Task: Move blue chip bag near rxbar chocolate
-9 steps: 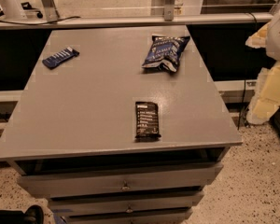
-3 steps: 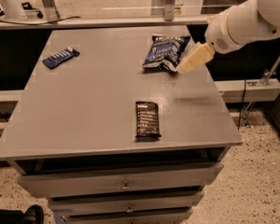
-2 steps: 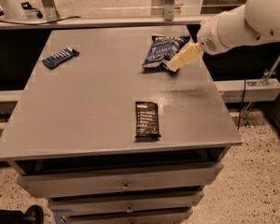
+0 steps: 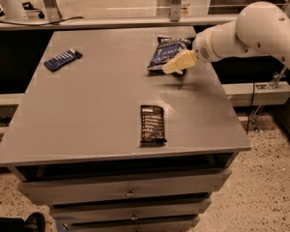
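The blue chip bag [image 4: 165, 50] lies on the grey table [image 4: 101, 100] at the far right, dark blue with white lettering. The rxbar chocolate [image 4: 152, 124], a flat black wrapper with white text, lies near the table's front edge, well apart from the bag. My gripper [image 4: 170, 67] comes in from the right on the white arm [image 4: 251, 30] and hangs over the bag's near right corner, covering part of it.
A small flat blue bar with white stripes [image 4: 62, 59] lies at the table's far left. Drawers [image 4: 130, 191] sit under the tabletop. A shelf rail [image 4: 111, 22] runs behind the table. The speckled floor [image 4: 261, 192] is to the right.
The arm has swung in from the right and moved left, down toward the chip bag. The bag and both bars have not moved.
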`<action>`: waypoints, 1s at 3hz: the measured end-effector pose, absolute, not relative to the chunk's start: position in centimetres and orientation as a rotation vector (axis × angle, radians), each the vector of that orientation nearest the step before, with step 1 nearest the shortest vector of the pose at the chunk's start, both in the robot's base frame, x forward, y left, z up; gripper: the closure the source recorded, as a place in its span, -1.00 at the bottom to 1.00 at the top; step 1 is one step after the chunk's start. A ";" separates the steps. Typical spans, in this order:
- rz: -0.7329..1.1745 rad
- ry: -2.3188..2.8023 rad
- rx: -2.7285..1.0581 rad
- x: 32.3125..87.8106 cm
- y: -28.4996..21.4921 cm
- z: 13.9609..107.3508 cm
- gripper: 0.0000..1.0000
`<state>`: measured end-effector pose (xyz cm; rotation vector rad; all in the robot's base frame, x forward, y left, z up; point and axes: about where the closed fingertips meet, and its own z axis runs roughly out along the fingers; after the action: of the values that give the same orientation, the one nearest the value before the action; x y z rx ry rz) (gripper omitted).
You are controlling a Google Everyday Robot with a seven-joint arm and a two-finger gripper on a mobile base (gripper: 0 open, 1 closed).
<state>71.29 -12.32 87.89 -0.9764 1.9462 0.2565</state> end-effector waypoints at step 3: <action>0.334 1.972 -0.939 71.7 -11.5 85.4 0.30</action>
<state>71.67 -11.46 85.38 -0.9388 1.9719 0.3343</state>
